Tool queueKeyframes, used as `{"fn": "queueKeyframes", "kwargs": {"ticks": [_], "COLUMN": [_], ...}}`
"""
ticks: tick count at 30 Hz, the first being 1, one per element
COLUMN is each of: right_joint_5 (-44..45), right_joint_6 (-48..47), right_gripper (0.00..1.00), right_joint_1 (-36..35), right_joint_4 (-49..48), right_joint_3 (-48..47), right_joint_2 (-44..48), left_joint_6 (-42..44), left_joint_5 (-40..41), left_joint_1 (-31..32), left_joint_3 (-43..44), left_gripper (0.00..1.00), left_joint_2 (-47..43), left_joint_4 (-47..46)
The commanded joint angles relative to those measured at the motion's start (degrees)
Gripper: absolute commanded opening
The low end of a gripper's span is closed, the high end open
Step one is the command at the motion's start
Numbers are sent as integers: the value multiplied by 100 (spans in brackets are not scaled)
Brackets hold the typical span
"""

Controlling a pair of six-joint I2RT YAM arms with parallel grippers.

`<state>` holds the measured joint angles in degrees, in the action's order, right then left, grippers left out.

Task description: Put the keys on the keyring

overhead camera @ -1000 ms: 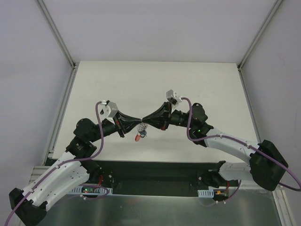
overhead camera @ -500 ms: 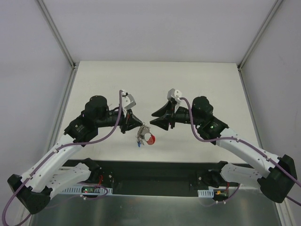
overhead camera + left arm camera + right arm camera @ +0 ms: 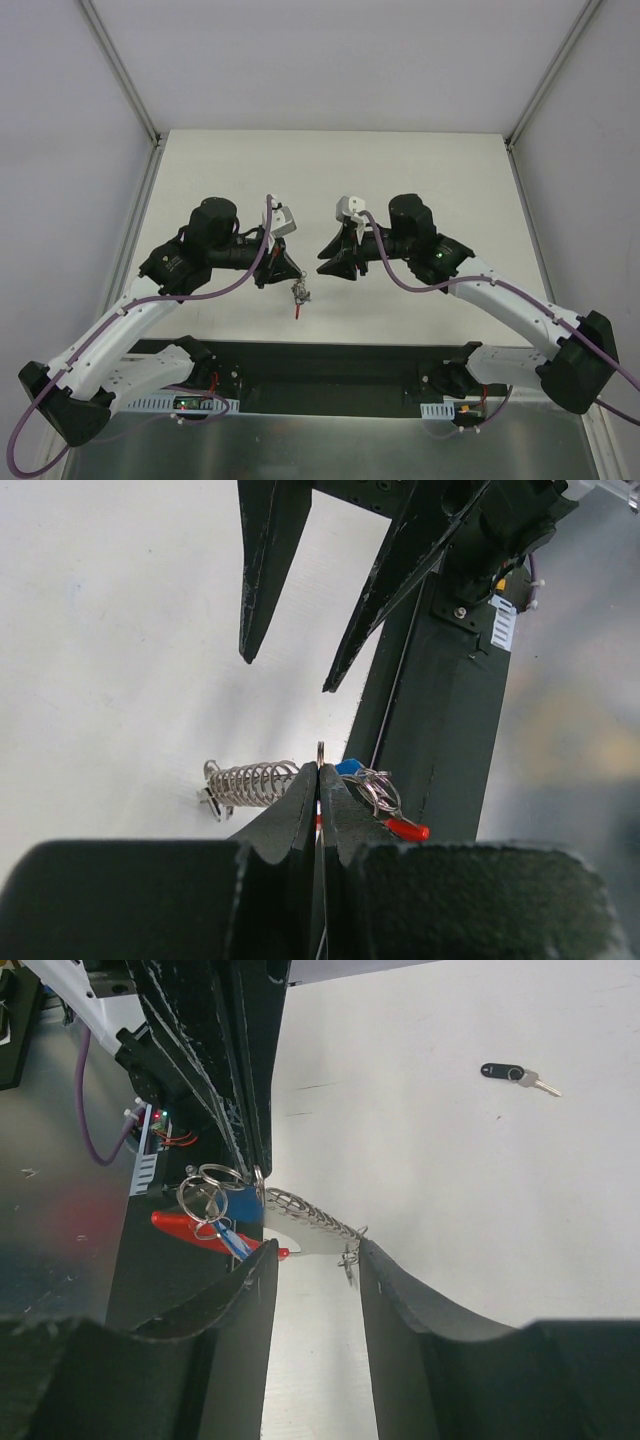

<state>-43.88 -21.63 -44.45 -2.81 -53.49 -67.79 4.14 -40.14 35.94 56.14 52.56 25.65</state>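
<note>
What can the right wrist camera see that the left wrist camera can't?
Only the right wrist view shows the black key lying alone on the table. Only the left wrist view shows the right hand from outside, open, near the keyring. Both show the left hand shut on the keyring, with a blue key and a red piece hanging from it.

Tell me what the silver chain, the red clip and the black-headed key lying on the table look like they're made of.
Silver chain: bare metal, likely steel, since it glints bright silver. Red clip: probably glossy plastic, possibly painted metal; its surface is smooth and evenly coloured. Black-headed key: shiny silver metal blade, with a duller head that looks like plastic.
</note>
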Motion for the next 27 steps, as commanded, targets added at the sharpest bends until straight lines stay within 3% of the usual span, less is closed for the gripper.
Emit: {"fn": "queueKeyframes", "kwargs": {"ticks": [1, 14, 19, 24, 27], "right_joint_5": [-455, -455, -464, -490, -490], "right_joint_6": [-79, 27, 18, 1, -69], "right_gripper": [41, 36, 23, 17, 7], "right_joint_1": [-81, -398, -442, -495, -504], "right_joint_4": [-325, -554, -554, -510, -397], "right_joint_3": [-293, -363, -425, -460, -504], "right_joint_2": [-67, -314, -419, -472, -525], "left_joint_6": [148, 113, 131, 139, 140], "left_joint_5": [-275, -433, -460, -556, -583], "left_joint_1": [0, 18, 35, 53, 62], "left_joint_3": [257, 345, 354, 363, 389], "left_gripper": [0, 0, 0, 0, 0], "left_joint_2": [0, 158, 167, 211, 246], "left_joint_4": [-130, -236, -253, -245, -245]}}
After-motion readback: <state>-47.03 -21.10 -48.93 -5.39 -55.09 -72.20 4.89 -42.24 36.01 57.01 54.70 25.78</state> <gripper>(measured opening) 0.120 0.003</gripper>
